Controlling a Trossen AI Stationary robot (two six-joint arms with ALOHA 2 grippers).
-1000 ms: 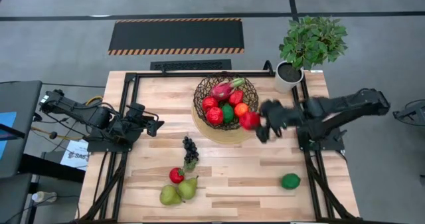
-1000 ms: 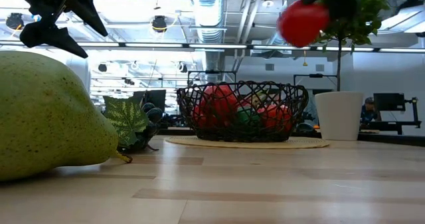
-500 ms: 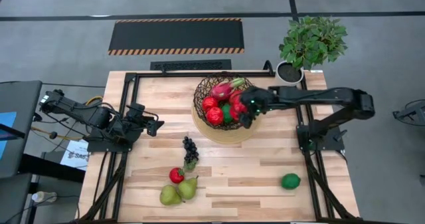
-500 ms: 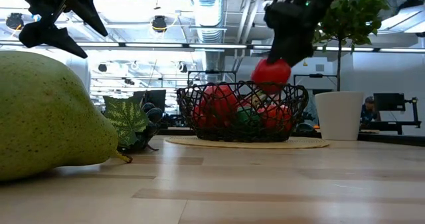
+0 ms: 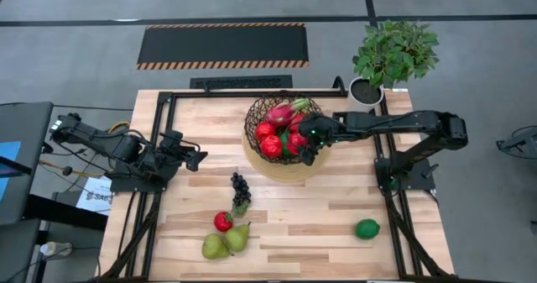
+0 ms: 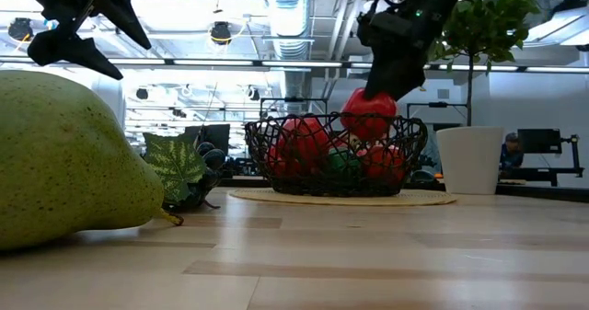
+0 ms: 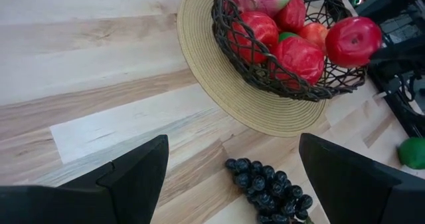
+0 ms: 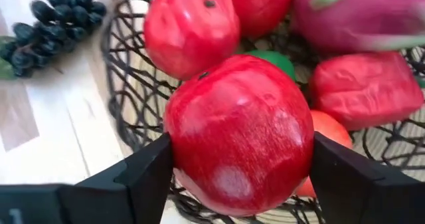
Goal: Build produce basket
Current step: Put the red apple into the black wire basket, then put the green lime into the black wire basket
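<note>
My right gripper (image 5: 307,140) reaches in from the table's right and is shut on a red round fruit (image 8: 239,127) at the right rim of the basket (image 5: 252,125). The dark wire basket stands on its tan base (image 7: 219,98) and holds red round fruits, a pink dragon fruit (image 5: 279,113), a red pepper, an orange and a green one. On the table lie dark grapes (image 5: 240,186), a small red fruit (image 5: 222,222), two green pears (image 5: 225,242) and a green round fruit (image 5: 367,228). My left gripper (image 5: 198,159) waits open over the table's left side. My right gripper pinches the red round fruit between its two fingers (image 8: 136,177), one on each opposite side (image 8: 182,151). The fingers come from the table's right, slanting down. The fruit (image 6: 368,115) sits at rim height, its lower half inside the basket; whether it touches the fruits below, I cannot tell.
A white pot with a green plant (image 5: 367,92) stands at the far right corner, close behind my right arm. A dark frame (image 5: 164,132) runs along the table's left, far and right sides. Bare wood lies between the basket and the near fruits.
My right gripper has carried the red round fruit from beside the basket's right edge toward the table's left and far side, and down from well above the basket to rim height. It has stayed shut on the fruit. My left arm has kept still.
</note>
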